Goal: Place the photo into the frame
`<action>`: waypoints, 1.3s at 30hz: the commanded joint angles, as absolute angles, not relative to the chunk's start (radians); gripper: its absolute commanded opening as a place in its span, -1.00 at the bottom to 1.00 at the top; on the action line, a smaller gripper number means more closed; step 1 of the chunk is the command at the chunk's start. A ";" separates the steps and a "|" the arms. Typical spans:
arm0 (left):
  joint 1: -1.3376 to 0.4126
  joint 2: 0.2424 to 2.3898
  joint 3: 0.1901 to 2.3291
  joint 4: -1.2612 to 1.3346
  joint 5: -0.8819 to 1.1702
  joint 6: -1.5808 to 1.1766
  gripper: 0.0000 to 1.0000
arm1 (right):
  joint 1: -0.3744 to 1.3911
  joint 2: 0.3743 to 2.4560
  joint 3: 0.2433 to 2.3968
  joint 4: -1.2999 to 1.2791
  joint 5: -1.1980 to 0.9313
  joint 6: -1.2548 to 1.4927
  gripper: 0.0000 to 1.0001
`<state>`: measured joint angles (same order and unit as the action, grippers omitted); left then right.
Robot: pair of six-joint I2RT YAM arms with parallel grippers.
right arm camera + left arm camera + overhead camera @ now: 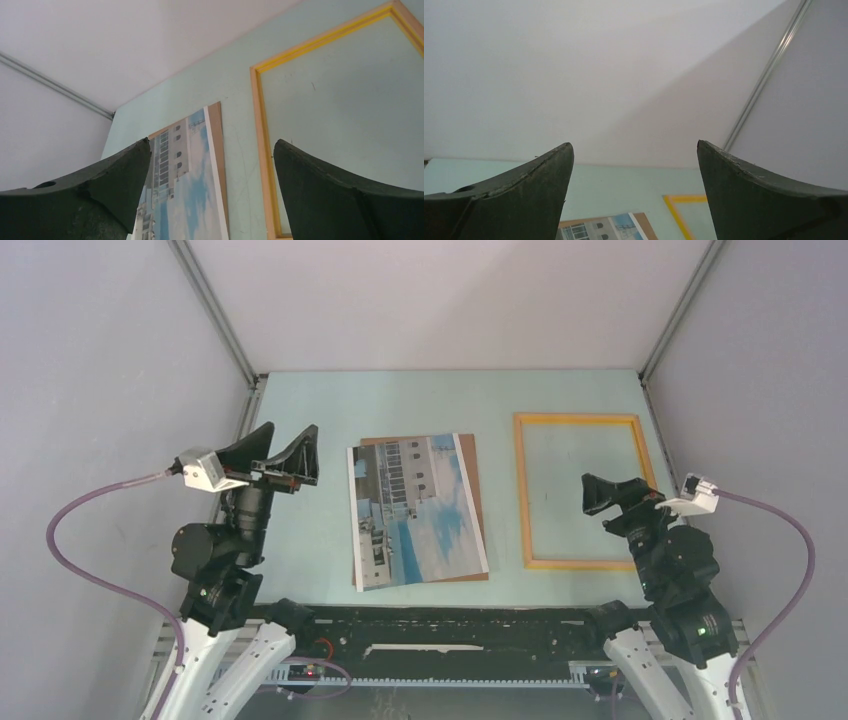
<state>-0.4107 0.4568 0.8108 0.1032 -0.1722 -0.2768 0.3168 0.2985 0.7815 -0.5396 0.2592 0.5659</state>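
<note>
We see the photo (418,510) lying on a brown backing board (470,490) mid-desk (320,410), the frame (578,419) apart to its right. The left tool (290,432) hangs left of the photo, fingers spread and empty. The right tool (592,494), equally spread, hovers over the frame.

No readable text, labels or numbers anywhere.

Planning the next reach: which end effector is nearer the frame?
Right. The right end effector hangs over the frame; the left end effector is beyond the photo, at the far left.
</note>
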 commanded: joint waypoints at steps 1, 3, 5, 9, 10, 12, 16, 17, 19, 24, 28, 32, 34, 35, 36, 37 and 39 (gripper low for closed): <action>-0.417 0.451 0.788 0.165 -0.204 -0.237 0.99 | 0.329 0.338 0.785 -0.551 0.330 0.602 0.99; -0.417 0.451 0.787 0.170 -0.207 -0.235 1.00 | 0.329 0.362 0.785 -0.564 0.344 0.601 0.99; -0.418 0.450 0.787 0.173 -0.211 -0.234 1.00 | 0.330 0.396 0.785 -0.583 0.349 0.596 0.99; -0.420 0.450 0.786 0.176 -0.216 -0.232 1.00 | 0.330 0.505 0.784 -0.609 0.320 0.583 0.99; -0.420 0.451 0.786 0.177 -0.218 -0.232 1.00 | 0.331 0.534 0.781 -0.607 0.303 0.580 0.99; -0.420 0.457 0.783 0.178 -0.220 -0.234 1.00 | 0.330 0.593 0.772 -0.592 0.255 0.574 0.99; -0.422 0.511 0.815 0.130 -0.225 -0.254 1.00 | 0.330 0.717 0.735 -0.514 0.130 0.595 0.99; -0.423 0.529 0.830 0.109 -0.228 -0.260 1.00 | 0.330 0.746 0.721 -0.483 0.093 0.606 0.99; -0.425 0.563 0.842 0.086 -0.238 -0.280 1.00 | 0.330 0.816 0.688 -0.406 0.020 0.635 0.99; -0.426 0.639 0.815 0.088 -0.314 -0.391 1.00 | 0.341 1.000 0.594 -0.147 -0.153 0.738 0.87; -0.431 0.742 0.819 0.042 -0.340 -0.503 1.00 | 0.400 1.167 0.577 -0.010 -0.203 0.771 0.83; -0.454 0.878 0.887 -0.124 -0.312 -0.573 1.00 | 0.436 1.260 0.577 0.047 -0.198 0.786 0.82; -0.451 0.934 0.896 -0.209 -0.271 -0.605 1.00 | 0.442 1.286 0.576 0.059 -0.205 0.797 0.81; -0.444 0.962 0.892 -0.244 -0.247 -0.622 1.00 | 0.448 1.296 0.577 0.066 -0.205 0.801 0.80; -0.431 0.980 0.883 -0.268 -0.189 -0.632 1.00 | 0.455 1.306 0.577 0.076 -0.204 0.804 0.79; -0.421 0.992 0.867 -0.284 -0.147 -0.639 1.00 | 0.462 1.315 0.576 0.083 -0.203 0.807 0.78; -0.415 1.002 0.823 -0.291 -0.086 -0.645 1.00 | 0.474 1.330 0.570 0.101 -0.198 0.812 0.77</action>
